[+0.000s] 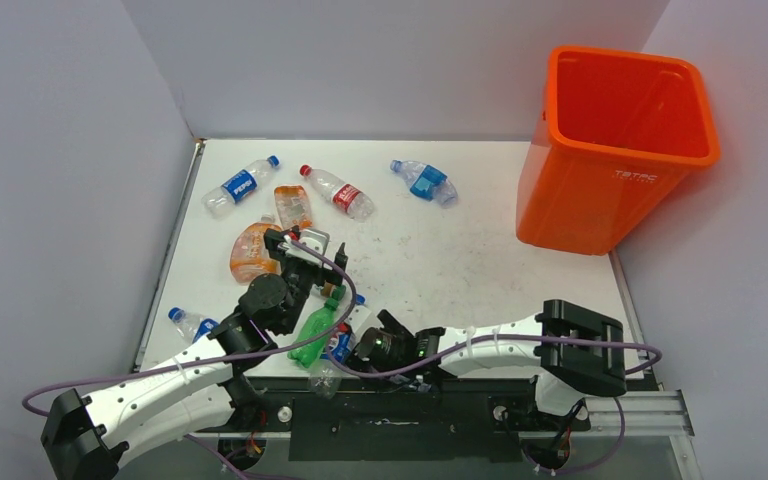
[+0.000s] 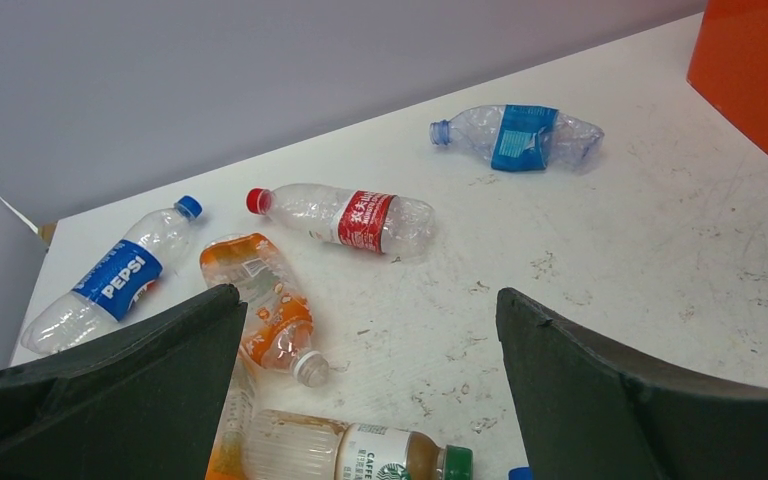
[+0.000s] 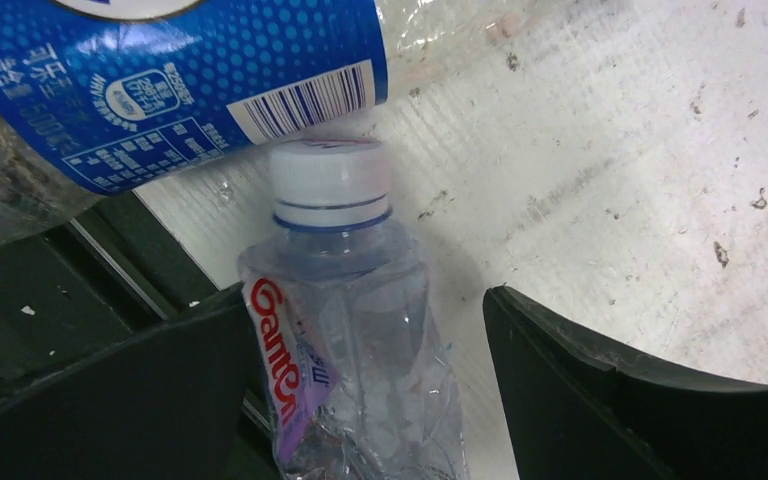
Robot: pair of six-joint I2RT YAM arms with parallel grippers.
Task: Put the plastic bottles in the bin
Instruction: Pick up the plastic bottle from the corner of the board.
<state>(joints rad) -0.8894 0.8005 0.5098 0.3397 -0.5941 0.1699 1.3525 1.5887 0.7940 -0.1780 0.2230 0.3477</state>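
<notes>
The orange bin [image 1: 580, 200] stands at the table's far right. Several plastic bottles lie across the left half: a Pepsi one [image 1: 240, 185], a red-labelled one [image 1: 338, 192], a crushed blue-labelled one [image 1: 423, 182], two orange ones [image 1: 253, 250] and a green one [image 1: 315, 328]. My right gripper [image 3: 365, 298] is low at the near edge, open around a clear white-capped bottle [image 3: 360, 340]. Its left finger touches the bottle and a gap shows on the right. My left gripper [image 2: 365, 300] hangs open and empty above an orange bottle [image 2: 265, 310] and a green-capped coffee bottle [image 2: 350, 450].
A blue-labelled bottle [image 3: 180, 80] lies right against the cap of the clear one. Another blue-capped bottle [image 1: 188, 322] lies by the left edge. Grey walls close the table at the left, back and right. The black frame rail [image 1: 440, 400] runs along the near edge.
</notes>
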